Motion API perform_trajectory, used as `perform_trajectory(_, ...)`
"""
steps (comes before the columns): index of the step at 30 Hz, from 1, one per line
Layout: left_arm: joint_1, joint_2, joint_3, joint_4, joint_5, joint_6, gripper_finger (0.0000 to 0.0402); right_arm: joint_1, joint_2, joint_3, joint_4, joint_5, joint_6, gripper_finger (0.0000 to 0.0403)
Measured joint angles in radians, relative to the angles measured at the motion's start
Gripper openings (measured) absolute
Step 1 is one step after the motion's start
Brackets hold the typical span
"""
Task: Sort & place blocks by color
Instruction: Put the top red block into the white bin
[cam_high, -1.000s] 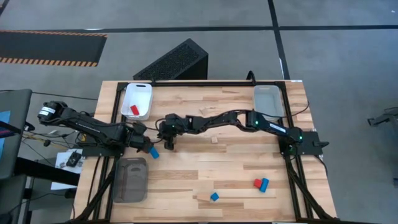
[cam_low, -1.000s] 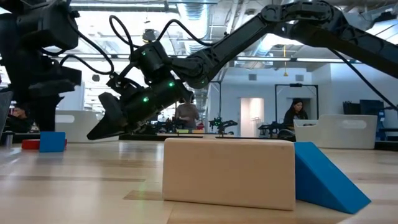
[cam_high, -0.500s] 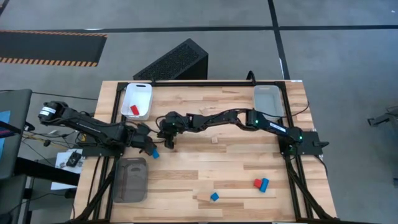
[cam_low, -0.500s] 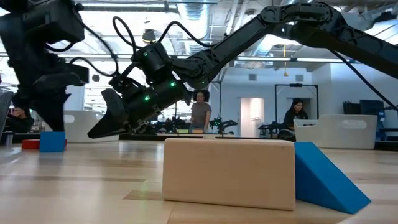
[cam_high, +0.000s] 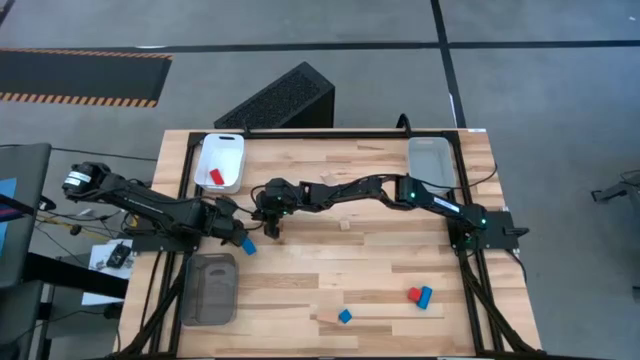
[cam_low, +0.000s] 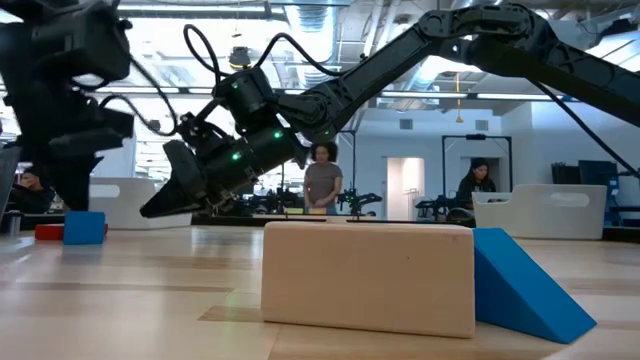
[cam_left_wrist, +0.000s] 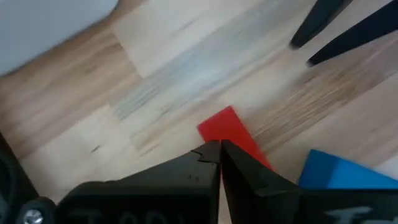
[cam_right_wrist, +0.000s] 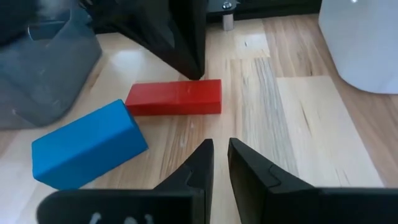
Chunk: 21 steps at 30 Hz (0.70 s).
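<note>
Right up close on the wooden table, a plain wood block is lying flat with a blue wedge touching its far end; a red block and blue cylinder are huddling together further right; a grey tray is resting at the front left. Moving to the middle, the left gripper is pressing down with its jaws fully closed, nothing caught between them, tips right at the edge of a flat red block; a blue block is lying just beside that red one. The right gripper is hovering opposite, facing the same pair, jaws only slightly parted and gripping nothing. Further back, a white tray is holding one red piece; a clear tray is sitting at the far right; beyond the table, one person is standing in the room.
</note>
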Motion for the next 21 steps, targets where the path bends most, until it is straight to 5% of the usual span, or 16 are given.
perform_trajectory(13, 0.0, 0.022, -0.049, 0.142, 0.003, 0.003, 0.0, -0.005, 0.0, 0.0, 0.008, -0.009, -0.013, 0.0074)
perform_trajectory(21, 0.0, 0.023, -0.05, 0.289, -0.008, 0.115, 0.0, -0.033, -0.001, 0.0, 0.045, -0.235, -0.035, 0.0075)
